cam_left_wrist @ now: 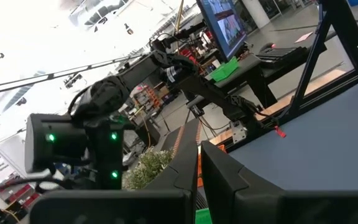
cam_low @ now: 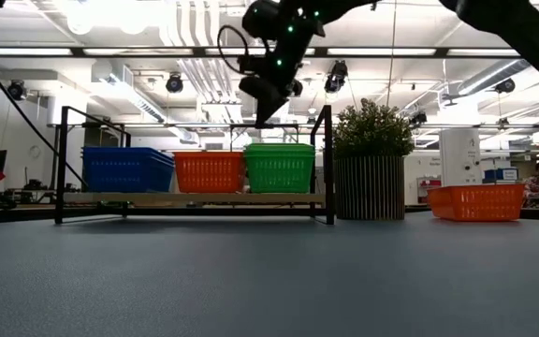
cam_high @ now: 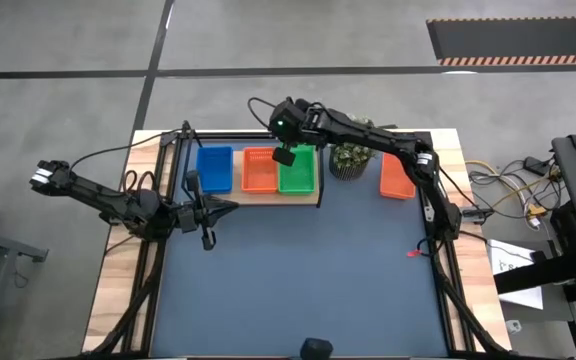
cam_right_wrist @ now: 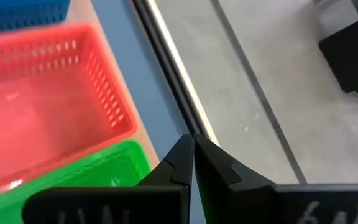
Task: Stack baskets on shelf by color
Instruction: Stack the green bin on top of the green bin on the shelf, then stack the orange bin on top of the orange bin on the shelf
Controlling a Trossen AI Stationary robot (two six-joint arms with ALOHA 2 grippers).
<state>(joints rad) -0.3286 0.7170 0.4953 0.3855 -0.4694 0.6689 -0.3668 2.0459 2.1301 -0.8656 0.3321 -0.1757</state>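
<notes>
The right gripper (cam_high: 284, 156) has its fingers (cam_right_wrist: 180, 167) pressed together on nothing. It hangs above the shelf (cam_high: 308, 197), over the seam between the green basket (cam_high: 297, 170) and the red-orange basket (cam_high: 259, 171) beside it. The low view shows it clear above their rims, not touching either.

Three colours sit side by side on the shelf: the blue basket (cam_high: 214, 168) at the left, red-orange in the middle, green at the right. A lone red-orange basket (cam_high: 396, 178) rests on the desk (cam_high: 308, 270) to the right, past the potted plant (cam_high: 349, 156).

The left gripper (cam_high: 208, 238) waits high at the left of the desk, its fingers also closed and empty.

The likely step in hand is fetching that stray red-orange basket. To do it well, the right arm should lift straight up first so the cable and wrist clear the shelf's black frame, then swing around or over the plant rather than through it. The fingers should spread before descending and close on one wall of the basket, near its middle so it hangs level. It should then be lowered squarely into the red-orange one on the shelf, so that it nests and does not catch on a rim.
</notes>
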